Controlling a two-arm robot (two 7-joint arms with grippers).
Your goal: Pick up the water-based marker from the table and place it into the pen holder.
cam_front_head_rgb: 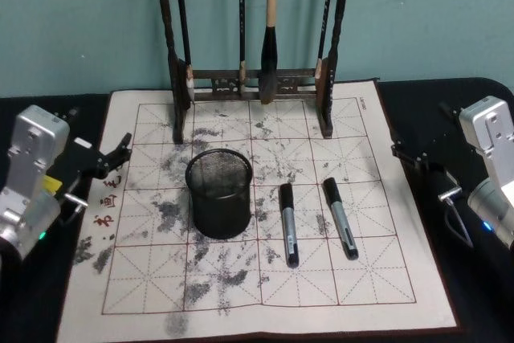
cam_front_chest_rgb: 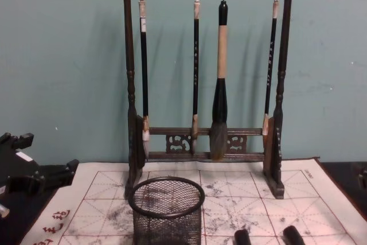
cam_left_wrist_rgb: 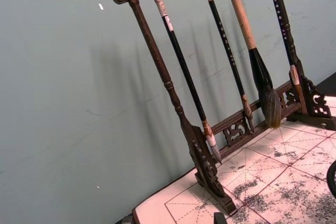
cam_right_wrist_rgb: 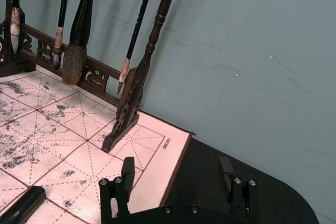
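Right of the pen holder (cam_front_head_rgb: 218, 192), two markers (cam_front_head_rgb: 289, 224) lie flat on the mat (cam_front_head_rgb: 377, 279); right gripper (cam_right_wrist_rgb: 176, 166) waits nearby, jaws spread; left gripper (cam_front_head_rgb: 114, 157) parked, spread too. Straddle one barrel mid-length, squarely.

The pen holder (cam_front_head_rgb: 218, 192) is black wire mesh; the mat (cam_front_head_rgb: 377, 283) is white, red-gridded, smudged grey.

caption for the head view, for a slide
Pen holder on the mat, a marker and a second marker to its right, brush rack behind, left gripper and right gripper at the sides.
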